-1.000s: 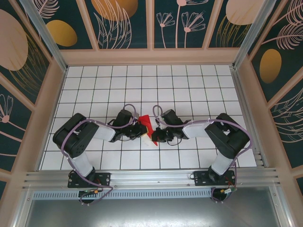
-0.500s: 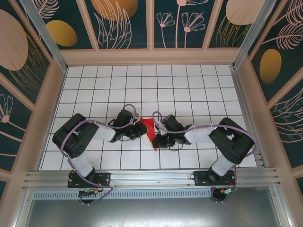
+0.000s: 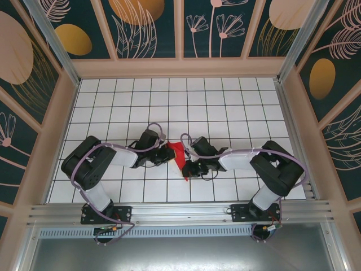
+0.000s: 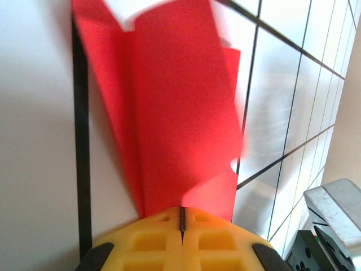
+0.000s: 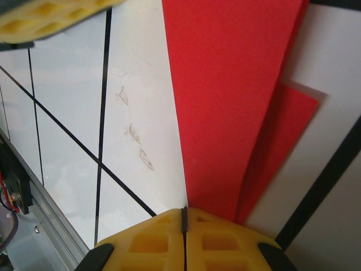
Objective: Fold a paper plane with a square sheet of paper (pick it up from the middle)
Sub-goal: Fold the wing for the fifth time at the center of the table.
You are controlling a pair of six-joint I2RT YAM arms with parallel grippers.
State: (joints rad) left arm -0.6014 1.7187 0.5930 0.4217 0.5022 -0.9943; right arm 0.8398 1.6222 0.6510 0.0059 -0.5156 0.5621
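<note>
Left pincer (image 4: 181, 213) at nine o'clock, right pincer (image 5: 184, 212) at three — both clamped shut on the red sheet (image 3: 178, 153) — likely holding it taut for a crease

Top view high behind the arms (image 3: 107, 161), looking down; wrist views close, sharing the red paper (image 4: 180, 113)

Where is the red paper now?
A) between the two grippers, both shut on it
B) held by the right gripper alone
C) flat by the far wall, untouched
A: the red paper comes out of the shut left gripper and the shut right gripper in their wrist views.
</note>
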